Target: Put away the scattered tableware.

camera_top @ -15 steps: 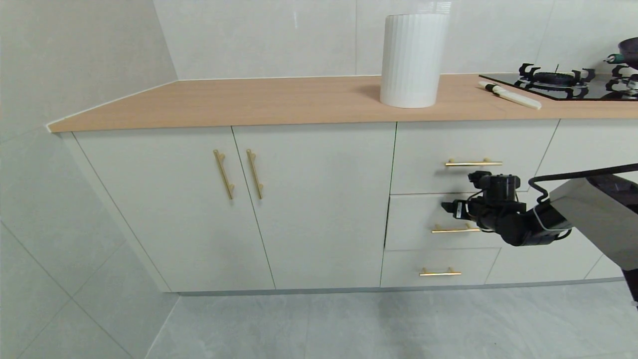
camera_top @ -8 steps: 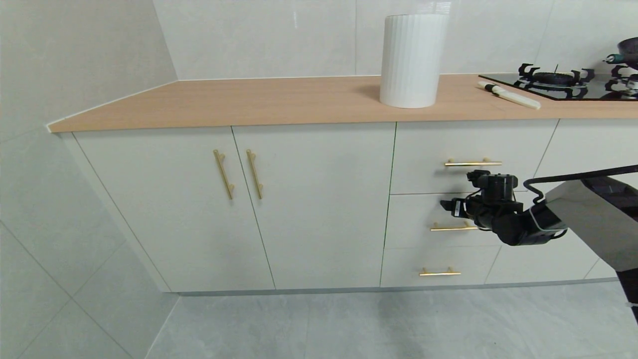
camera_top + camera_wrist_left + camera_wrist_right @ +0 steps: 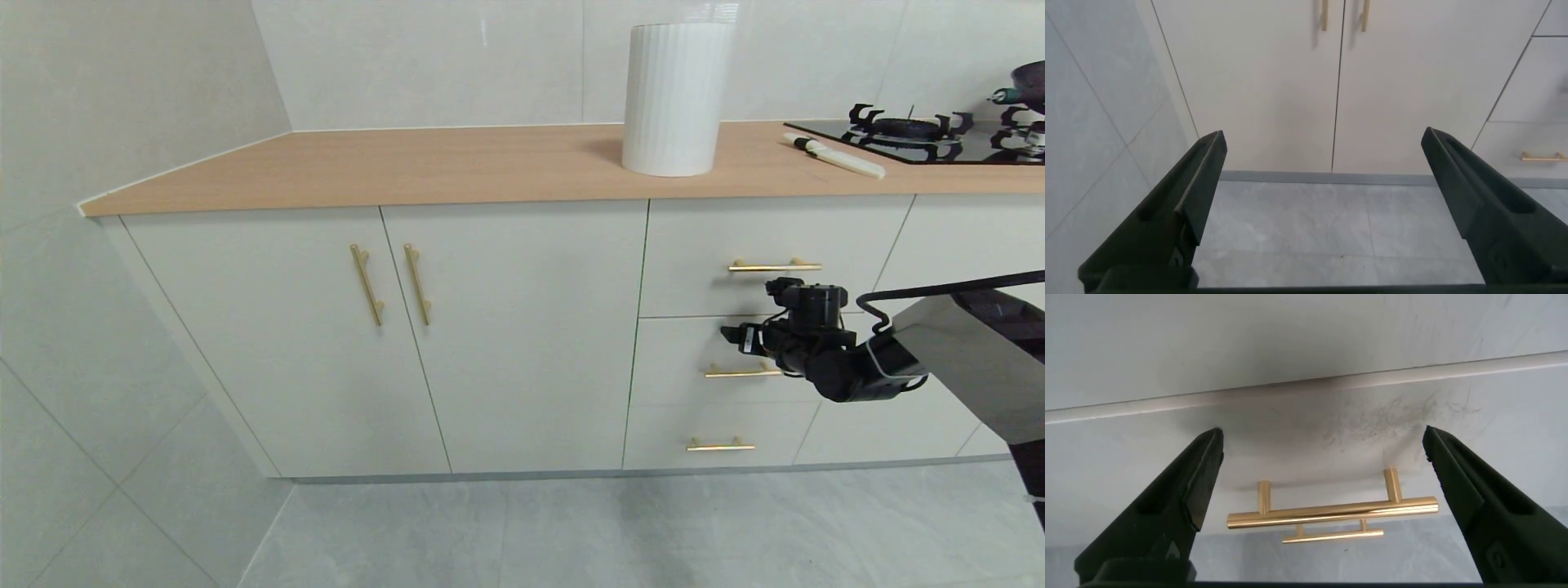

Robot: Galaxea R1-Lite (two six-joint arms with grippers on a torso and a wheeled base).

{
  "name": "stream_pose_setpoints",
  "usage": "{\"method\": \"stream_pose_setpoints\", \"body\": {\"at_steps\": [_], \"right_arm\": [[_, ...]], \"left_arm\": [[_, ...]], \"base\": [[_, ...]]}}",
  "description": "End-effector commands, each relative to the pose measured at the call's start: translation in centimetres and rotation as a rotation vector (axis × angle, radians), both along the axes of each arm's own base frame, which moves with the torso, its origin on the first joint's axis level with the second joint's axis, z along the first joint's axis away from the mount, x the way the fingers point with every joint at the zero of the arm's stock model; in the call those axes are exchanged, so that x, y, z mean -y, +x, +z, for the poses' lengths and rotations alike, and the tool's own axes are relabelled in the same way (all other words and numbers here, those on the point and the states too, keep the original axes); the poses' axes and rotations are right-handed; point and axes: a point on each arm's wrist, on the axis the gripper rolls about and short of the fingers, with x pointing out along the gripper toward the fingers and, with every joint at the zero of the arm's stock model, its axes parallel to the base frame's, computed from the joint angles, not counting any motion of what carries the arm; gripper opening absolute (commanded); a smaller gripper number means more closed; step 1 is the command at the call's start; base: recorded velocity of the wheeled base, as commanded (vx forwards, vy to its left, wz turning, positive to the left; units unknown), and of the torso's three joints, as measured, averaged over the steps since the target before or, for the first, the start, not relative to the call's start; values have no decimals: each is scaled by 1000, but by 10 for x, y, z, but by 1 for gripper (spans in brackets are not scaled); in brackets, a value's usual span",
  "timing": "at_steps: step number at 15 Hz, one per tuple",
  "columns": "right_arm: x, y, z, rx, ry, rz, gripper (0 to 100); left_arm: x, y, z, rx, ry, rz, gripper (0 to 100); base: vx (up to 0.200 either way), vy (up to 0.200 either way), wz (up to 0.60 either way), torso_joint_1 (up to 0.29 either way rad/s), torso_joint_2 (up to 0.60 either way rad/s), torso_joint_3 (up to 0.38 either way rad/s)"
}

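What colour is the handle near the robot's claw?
The handle is gold; clearest in the right wrist view.

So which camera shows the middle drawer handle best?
The right wrist view: the middle drawer handle is close and whole, framed by the open right tool. The head view shows it small, partly behind that tool. The left wrist view shows a gold bar handle, unclear which.

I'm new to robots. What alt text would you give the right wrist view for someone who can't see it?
The right gripper, open with its two dark fingers spread wide, faces a gold bar handle on a pale drawer front. The handle lies in the gap between the fingers, not touched.
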Motion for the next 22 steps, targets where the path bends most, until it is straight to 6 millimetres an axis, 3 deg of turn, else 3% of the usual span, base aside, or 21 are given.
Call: {"method": "stream_pose_setpoints", "body": {"at_steps": [1, 3, 4, 5, 6, 9, 12, 19, 22], "right_arm": [[2, -12, 15, -2, 0, -6, 100], [3, -38, 36, -11, 1, -7, 100], [6, -78, 60, 21, 2, -10, 100], [6, -78, 60, 21, 2, -10, 100], [12, -147, 93, 131, -9, -32, 100], [17, -248, 133, 324, -31, -90, 100], [21, -353, 139, 435, -30, -117, 100], [25, -473, 125, 501, -195, -142, 100], [27, -507, 115, 430, -213, -156, 100]], "left_arm": [[0, 0, 0, 1, -2, 1, 100], [0, 0, 0, 0, -2, 1, 100], [0, 0, 0, 0, -2, 1, 100], [0, 0, 0, 0, -2, 1, 100], [0, 0, 0, 0, 0, 1, 100], [0, 0, 0, 0, 0, 1, 100], [0, 0, 0, 1, -2, 1, 100], [0, 0, 0, 1, -2, 1, 100], [0, 0, 0, 1, -2, 1, 100]], "base": [[0, 0, 0, 0, 0, 0], [0, 0, 0, 0, 0, 0], [0, 0, 0, 0, 0, 0], [0, 0, 0, 0, 0, 0], [0, 0, 0, 0, 0, 0], [0, 0, 0, 0, 0, 0], [0, 0, 0, 0, 0, 0], [0, 0, 0, 0, 0, 0], [0, 0, 0, 0, 0, 0]]}}
